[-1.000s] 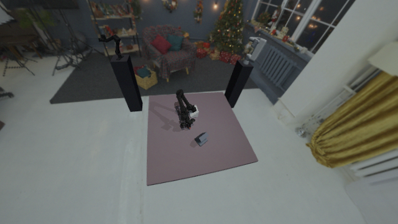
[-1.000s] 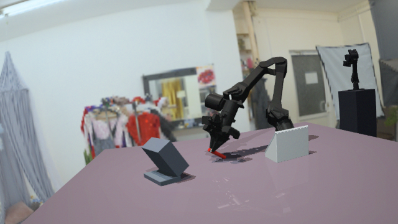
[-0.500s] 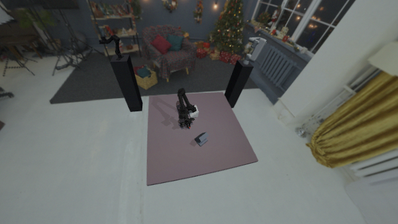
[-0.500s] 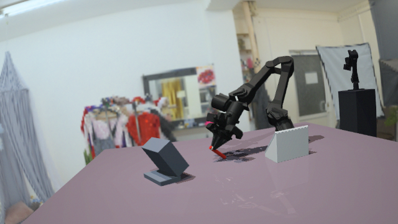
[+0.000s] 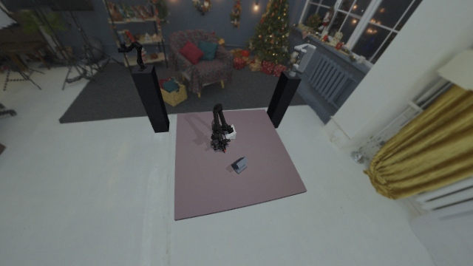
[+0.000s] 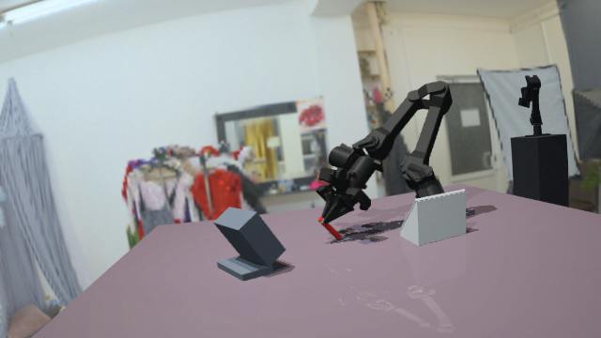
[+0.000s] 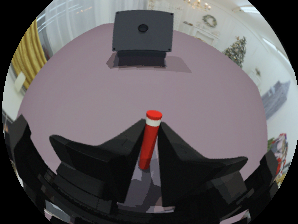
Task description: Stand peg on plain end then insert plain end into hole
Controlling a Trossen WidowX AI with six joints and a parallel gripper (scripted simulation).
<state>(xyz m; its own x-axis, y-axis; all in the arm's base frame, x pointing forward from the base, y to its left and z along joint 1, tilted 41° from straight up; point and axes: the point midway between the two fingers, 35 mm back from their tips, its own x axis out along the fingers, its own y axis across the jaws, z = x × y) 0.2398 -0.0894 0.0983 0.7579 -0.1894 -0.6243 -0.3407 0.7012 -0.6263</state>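
Note:
The red peg [image 6: 332,230] [image 7: 149,142] has a white band near its upper end. My gripper [image 6: 323,221] [image 7: 152,124] is shut on it close to the band. In the exterior view the peg leans, its banded end up towards the panel side and its plain end down towards the robot's base, at or just above the table; I cannot tell if it touches. The dark grey sloped panel [image 5: 240,162] [image 6: 263,237] [image 7: 126,40] stands apart in front of the gripper. Its hole [image 7: 143,28] shows in the wrist view, facing the gripper, with nothing in it.
A white wedge-shaped block [image 5: 232,132] [image 6: 441,218] stands beside the arm's base. The mauve table top [image 5: 207,192] [image 6: 329,300] [image 7: 85,95] carries the arm, the block and the panel. Black pedestals [image 5: 151,100] [image 5: 284,96] stand beyond its back edge.

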